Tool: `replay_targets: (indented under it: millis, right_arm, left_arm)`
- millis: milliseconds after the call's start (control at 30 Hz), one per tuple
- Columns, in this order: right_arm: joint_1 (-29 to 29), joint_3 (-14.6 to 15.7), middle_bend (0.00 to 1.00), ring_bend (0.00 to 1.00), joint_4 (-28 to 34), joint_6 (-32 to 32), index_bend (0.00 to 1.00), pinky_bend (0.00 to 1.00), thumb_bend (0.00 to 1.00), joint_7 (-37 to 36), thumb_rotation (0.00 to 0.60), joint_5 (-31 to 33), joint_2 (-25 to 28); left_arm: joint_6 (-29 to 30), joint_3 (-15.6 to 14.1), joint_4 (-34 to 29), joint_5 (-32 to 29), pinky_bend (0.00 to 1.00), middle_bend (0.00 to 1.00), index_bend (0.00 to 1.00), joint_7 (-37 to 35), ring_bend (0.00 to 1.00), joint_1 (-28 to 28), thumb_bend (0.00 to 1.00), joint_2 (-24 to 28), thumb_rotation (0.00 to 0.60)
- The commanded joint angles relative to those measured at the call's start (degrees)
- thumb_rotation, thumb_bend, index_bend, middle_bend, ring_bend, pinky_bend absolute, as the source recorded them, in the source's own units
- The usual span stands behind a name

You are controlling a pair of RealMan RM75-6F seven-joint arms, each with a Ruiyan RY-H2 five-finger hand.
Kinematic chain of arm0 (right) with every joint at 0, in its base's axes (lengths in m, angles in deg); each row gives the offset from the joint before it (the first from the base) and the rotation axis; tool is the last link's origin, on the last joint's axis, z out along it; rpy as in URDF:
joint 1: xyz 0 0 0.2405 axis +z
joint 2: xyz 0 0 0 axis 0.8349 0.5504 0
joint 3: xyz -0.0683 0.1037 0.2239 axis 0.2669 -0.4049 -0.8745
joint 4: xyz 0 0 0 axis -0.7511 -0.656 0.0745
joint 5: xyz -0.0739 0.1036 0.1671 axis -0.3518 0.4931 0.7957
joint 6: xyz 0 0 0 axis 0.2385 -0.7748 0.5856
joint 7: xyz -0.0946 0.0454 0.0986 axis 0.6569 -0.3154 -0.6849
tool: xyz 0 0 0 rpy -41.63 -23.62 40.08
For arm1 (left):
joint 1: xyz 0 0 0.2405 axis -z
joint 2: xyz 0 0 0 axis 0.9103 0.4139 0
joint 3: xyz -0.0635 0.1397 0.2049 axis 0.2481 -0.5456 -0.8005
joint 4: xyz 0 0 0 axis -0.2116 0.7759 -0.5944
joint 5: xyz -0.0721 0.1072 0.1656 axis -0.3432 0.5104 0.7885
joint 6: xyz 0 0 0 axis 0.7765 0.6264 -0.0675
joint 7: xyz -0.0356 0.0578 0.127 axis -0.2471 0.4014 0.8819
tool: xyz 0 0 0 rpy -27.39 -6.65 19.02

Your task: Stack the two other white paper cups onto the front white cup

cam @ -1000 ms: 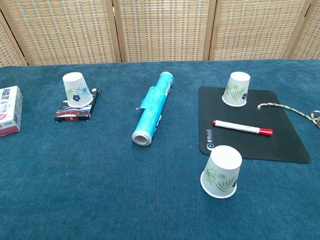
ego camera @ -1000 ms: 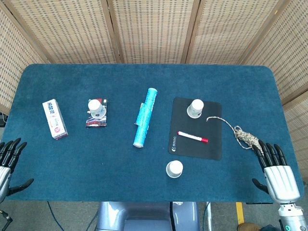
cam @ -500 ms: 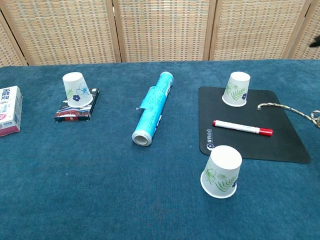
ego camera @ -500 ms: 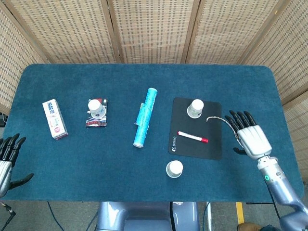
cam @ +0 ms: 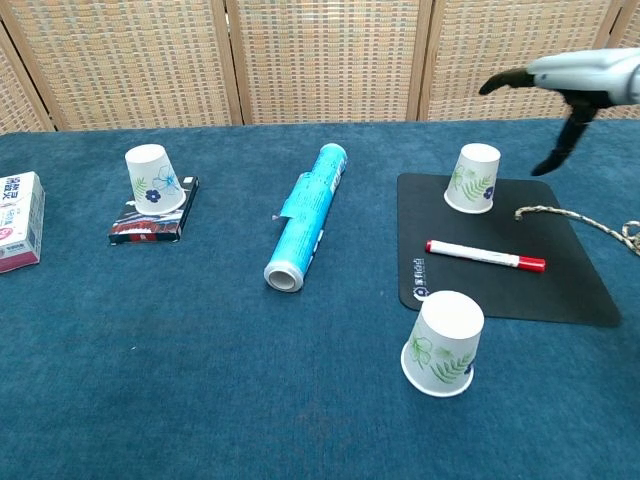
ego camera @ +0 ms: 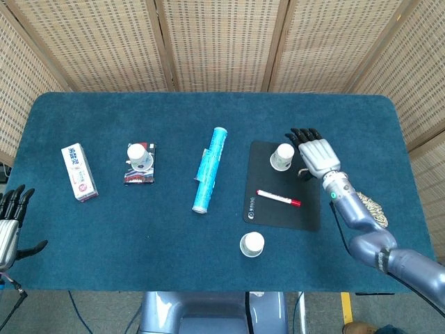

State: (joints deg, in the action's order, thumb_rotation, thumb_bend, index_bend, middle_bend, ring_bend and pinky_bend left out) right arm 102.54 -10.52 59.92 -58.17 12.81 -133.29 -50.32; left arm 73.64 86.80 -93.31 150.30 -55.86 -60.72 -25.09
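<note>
Robot hand (ego camera: 316, 150) open just beside cup (ego camera: 282, 156).

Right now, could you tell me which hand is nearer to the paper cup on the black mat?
The right hand is nearer, hovering open just beside the cup on the mat. The left hand sits far off at the table's near left edge.

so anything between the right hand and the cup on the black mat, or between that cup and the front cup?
Nothing visible blocks the right hand: it hovers open beside the mat cup, with a clear gap. Toward the front cup, the red-capped marker lies flat across the mat, low enough to pass over once the cup is lifted.
</note>
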Motion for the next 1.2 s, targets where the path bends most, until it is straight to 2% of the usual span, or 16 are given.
replay_targets:
  millis: [33,233,400,600,667,800,900,1067,1133,1200]
  right_arm:
    - [6.78,-0.8,0.16,0.1,-9.58,6.39,0.13,0.15,0.2,2.05,0.6,6.92,-7.15]
    - [9.24,-0.18,0.2,0.14,-14.67,7.62,0.18,0.19,0.31,2.0,0.6,9.49,-10.71]
    - [10.93,0.53,0.24,0.19,-19.74,8.15,0.21,0.24,0.35,1.84,0.6,10.07,-13.63]
    - [12.25,1.75,0.32,0.31,-27.16,8.07,0.28,0.35,0.38,1.25,0.6,9.31,-17.59]
    - [12.36,2.05,0.35,0.33,-28.71,8.1,0.29,0.37,0.41,1.21,0.6,9.18,-18.26]
    - [12.43,2.13,0.44,0.43,-29.97,8.51,0.34,0.48,0.48,0.52,0.6,9.17,-18.7]
    - [12.04,2.32,0.47,0.46,-28.7,7.57,0.36,0.53,0.48,-0.65,0.6,7.91,-17.87]
    - [11.21,2.49,0.47,0.47,-24.48,5.8,0.36,0.54,0.49,-2.55,0.6,5.72,-15.48]
    - [10.6,2.72,0.47,0.47,-21.48,4.15,0.36,0.54,0.49,-3.22,0.6,4.15,-13.81]
    - [9.35,3.17,0.47,0.47,-15.75,1.29,0.36,0.54,0.49,-4.29,0.6,1.46,-10.67]
  left_arm:
    - [-0.7,0.6,-0.09,-1.38,0.0,0.0,0.0,0.14,0.0,0.41,0.0,0.08,0.6]
    - [-1.35,1.12,0.06,-3.31,0.0,0.0,0.0,0.11,0.0,0.69,0.0,0.16,0.6]
    - [-1.74,1.45,0.23,-4.56,0.0,0.0,0.0,-0.04,0.0,0.86,0.0,0.26,0.6]
    - [-2.42,1.57,0.49,-5.55,0.0,0.0,0.0,-0.53,0.0,1.15,0.0,0.5,0.6]
    - [-2.5,1.54,0.55,-5.63,0.0,0.0,0.0,-0.59,0.0,1.22,0.0,0.55,0.6]
    - [-2.65,1.49,0.61,-5.73,0.0,0.0,0.0,-0.62,0.0,1.35,0.0,0.57,0.6]
    - [-2.8,1.42,0.63,-5.87,0.0,0.0,0.0,-0.46,0.0,1.49,0.0,0.51,0.6]
    - [-2.78,1.22,0.54,-5.69,0.0,0.0,0.0,-0.43,0.0,1.53,0.0,0.52,0.6]
    - [-2.73,1.12,0.46,-5.54,0.0,0.0,0.0,-0.46,0.0,1.54,0.0,0.55,0.6]
    - [-2.7,0.97,0.37,-5.27,0.0,0.0,0.0,-0.57,0.0,1.55,0.0,0.64,0.6]
